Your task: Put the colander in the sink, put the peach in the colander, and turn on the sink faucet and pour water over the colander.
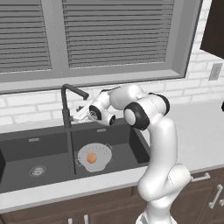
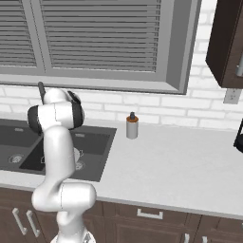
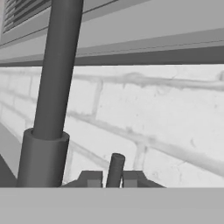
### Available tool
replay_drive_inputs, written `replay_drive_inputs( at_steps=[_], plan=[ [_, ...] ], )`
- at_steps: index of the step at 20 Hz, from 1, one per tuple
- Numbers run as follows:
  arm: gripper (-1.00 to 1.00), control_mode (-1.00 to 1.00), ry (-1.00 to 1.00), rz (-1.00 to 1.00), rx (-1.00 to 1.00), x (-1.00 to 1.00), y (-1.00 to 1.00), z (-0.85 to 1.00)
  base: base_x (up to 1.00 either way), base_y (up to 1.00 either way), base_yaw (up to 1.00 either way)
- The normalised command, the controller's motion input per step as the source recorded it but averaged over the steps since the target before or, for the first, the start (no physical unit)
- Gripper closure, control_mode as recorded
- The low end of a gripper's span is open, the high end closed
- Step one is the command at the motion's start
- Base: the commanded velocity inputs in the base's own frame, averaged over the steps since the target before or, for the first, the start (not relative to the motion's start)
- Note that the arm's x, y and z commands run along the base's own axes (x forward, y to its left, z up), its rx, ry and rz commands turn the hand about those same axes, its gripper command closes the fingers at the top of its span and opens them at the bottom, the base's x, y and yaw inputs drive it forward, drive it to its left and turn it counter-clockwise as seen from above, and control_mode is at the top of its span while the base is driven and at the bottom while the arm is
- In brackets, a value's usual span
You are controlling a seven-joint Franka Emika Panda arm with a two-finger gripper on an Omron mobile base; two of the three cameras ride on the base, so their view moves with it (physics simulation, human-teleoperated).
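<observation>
Fingertips are seen slightly parted around the sink faucet lever at bottom centre. With the peach in the colander, lower-centre sink, turning the lever is judged next.

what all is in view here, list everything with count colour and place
sink: one, dark grey, two basins, set in the counter
colander: one, grey-white, in the right basin
peach: one, orange-red, inside the colander
sink faucet: one, dark grey, behind the sink divider
faucet lever: one, dark, between the fingers
soap dispenser: one, grey with an orange band and a dark top, on the counter right of the sink
window blinds: grey, above the sink
gripper: one, white, at the faucet base
fingers: two, dark, either side of the lever
</observation>
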Motion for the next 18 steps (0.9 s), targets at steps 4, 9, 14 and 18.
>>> replay_drive_inputs(
  at_steps=[4,9,14,18],
  plan=[
    [1.0,-1.0,0.0,0.0,0.02,0.11,-0.1,0.0,0.0,0.0,0.0],
    [1.0,-1.0,0.01,0.0,0.05,0.03,-0.1,0.0,0.0,0.0,0.0],
    [1.0,-1.0,0.01,-0.09,0.06,0.0,-0.11,-0.03,0.0,0.0,0.0],
    [1.0,-1.0,0.03,-0.13,0.06,0.03,-0.15,0.0,0.0,0.0,0.0]
  ],
)
